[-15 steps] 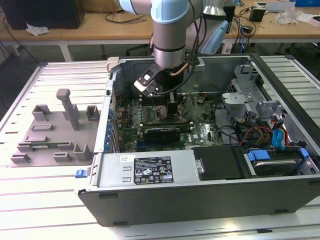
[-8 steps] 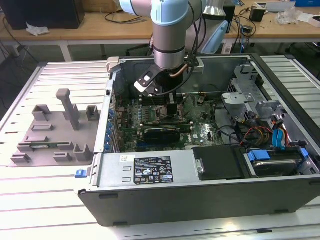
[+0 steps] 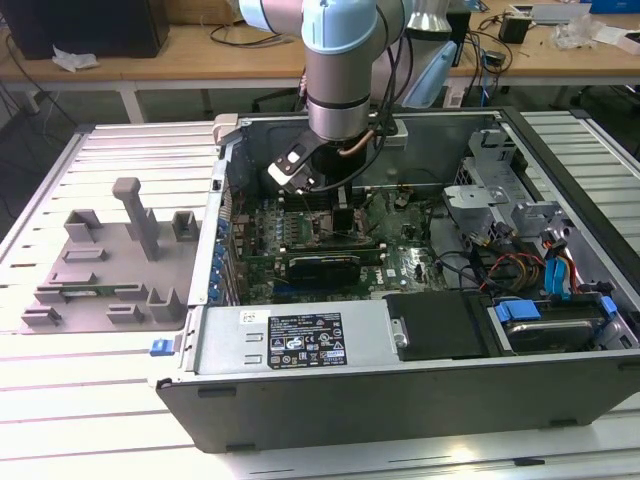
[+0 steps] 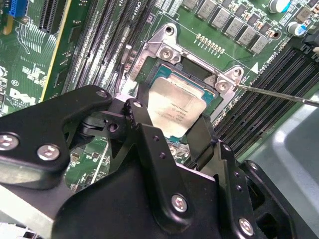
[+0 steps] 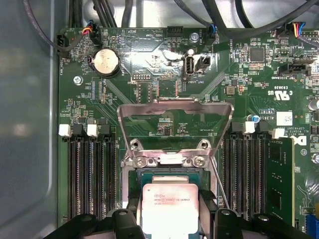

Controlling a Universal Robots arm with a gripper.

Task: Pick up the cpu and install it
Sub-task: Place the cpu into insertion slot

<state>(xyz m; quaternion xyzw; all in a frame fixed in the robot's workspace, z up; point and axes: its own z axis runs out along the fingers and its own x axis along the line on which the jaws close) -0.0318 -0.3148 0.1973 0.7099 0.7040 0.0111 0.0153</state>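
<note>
Gripper point(image 4: 172, 130) clamps the light, stiff, fragile cpu point(image 4: 175, 102) by opposite rims, ten o'clock from the case point(image 3: 300, 385) centre in the exterior view

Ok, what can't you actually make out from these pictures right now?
1. Contacts of the socket: covered by the cpu in both wrist views.
2. Gap beneath the cpu, so whether it is seated: hidden by the chip itself and the tool.
3. One cpu edge: cut off by the picture's edge in the first wrist view.
</note>
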